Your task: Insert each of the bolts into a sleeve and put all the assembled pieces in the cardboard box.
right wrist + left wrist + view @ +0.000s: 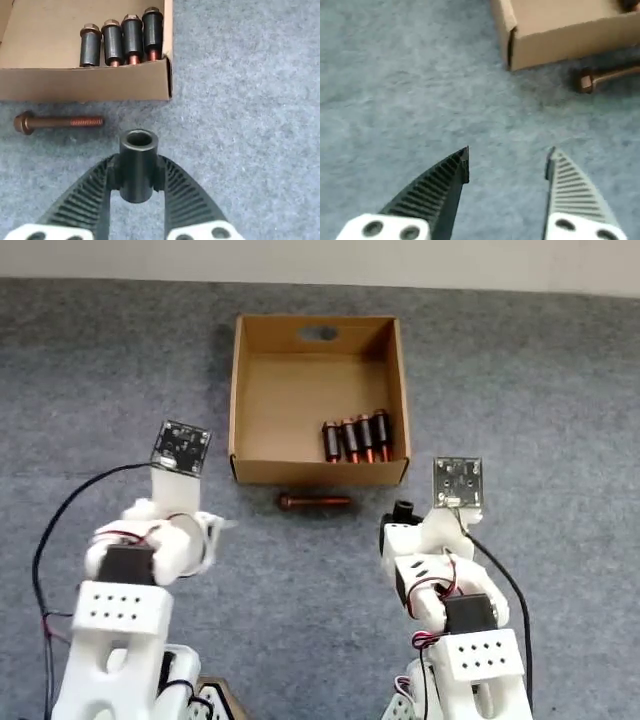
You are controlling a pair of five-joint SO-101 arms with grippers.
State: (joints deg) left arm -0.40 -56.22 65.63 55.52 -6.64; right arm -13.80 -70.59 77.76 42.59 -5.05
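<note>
High view, box [236,390]: cardboard, open top, centre far on the grey carpet [560,390].
High view, assembled pieces [355,440]: four, side by side in the box's near right corner.
High view, bolt [315,502]: loose, lying flat on the carpet just near of the box's near wall, head to the left.
High view, sleeve [403,510]: black, at the tip of the right arm [445,590], just right of the bolt.
High view, left arm [140,560]: near left, well apart from the bolt.
Left wrist view, left gripper [508,155]: fingers spread, holding nothing, over carpet; box corner and bolt head lie beyond.
Right wrist view, right gripper [137,172]: fingers pinching the sleeve, its open bore facing the camera; the bolt lies between sleeve and box wall, off to the left.
</note>
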